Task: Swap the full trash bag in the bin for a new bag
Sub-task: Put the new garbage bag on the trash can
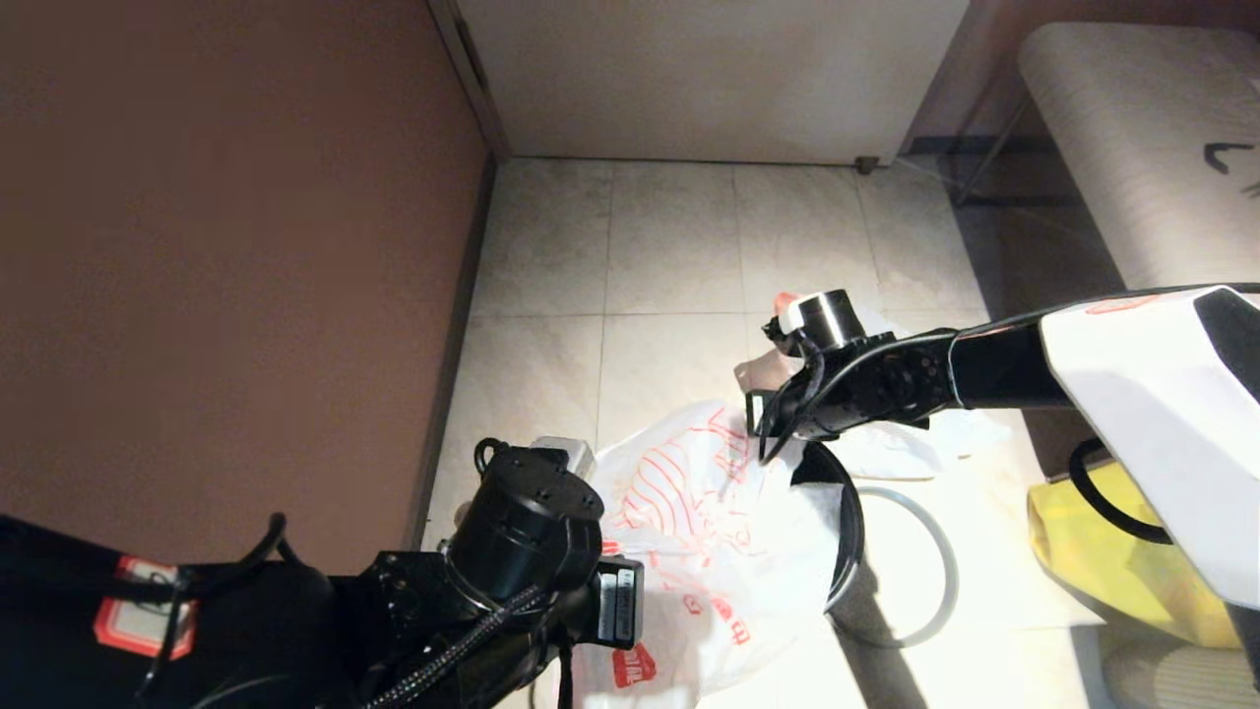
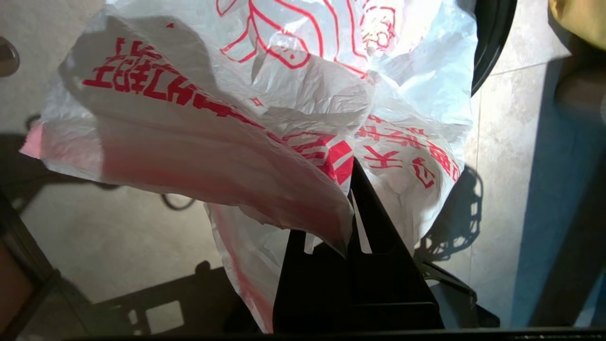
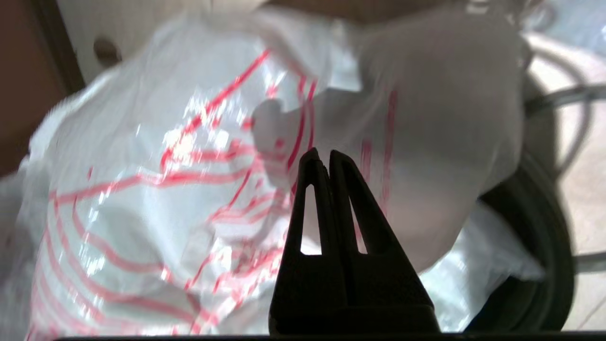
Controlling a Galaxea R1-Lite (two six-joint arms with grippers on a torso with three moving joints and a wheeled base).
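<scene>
The new bag, white with red line drawing, is draped over the bin at lower centre of the head view; the grey hoop lies on the floor to its right; the full trash bag is seen behind the bin, partly hidden. The left gripper is clenched on the new bag's edge; the right gripper is closed, its fingers pressed together against the film, though a pinch cannot be confirmed. The mouth should be spread evenly over the rim before any release.
</scene>
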